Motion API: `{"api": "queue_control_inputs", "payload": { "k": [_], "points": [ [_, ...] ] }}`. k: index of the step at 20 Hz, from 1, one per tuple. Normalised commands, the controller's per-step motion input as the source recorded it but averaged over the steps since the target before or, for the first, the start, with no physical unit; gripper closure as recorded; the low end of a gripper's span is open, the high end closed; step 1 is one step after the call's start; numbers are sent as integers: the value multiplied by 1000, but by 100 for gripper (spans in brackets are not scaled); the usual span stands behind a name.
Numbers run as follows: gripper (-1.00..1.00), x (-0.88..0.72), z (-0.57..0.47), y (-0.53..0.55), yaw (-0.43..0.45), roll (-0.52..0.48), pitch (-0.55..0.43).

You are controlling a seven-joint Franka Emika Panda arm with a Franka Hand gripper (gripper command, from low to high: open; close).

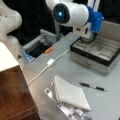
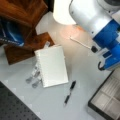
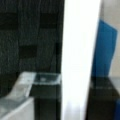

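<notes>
Only a front view shows the hand [image 1: 88, 37] over the compartment box [image 1: 100, 53]; its opening cannot be told.

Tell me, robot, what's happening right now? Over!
Gripper unseen behind the blue-white wrist, above grey compartment box. Black pen, white flat pouch on table. Nothing blocking.

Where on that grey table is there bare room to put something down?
Bare table lies between the white cable, the compartment box and the white pad. More lies beyond the pen. It is clear of the pad's clips. The gripper is not visible.
</notes>
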Motion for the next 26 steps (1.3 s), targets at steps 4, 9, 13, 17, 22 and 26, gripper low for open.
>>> {"api": "queue_control_inputs", "payload": {
  "k": [4,9,13,17,22,26],
  "points": [
    [100,25,229,240,100,-176,-158],
    [100,19,234,267,23,-105,-122],
    [100,23,194,253,-47,-49,-90],
    [100,43,154,252,-107,-4,-62],
    [100,61,124,240,-142,52,-38],
    [-100,106,75,234,-162,77,-12]
  ]
}}
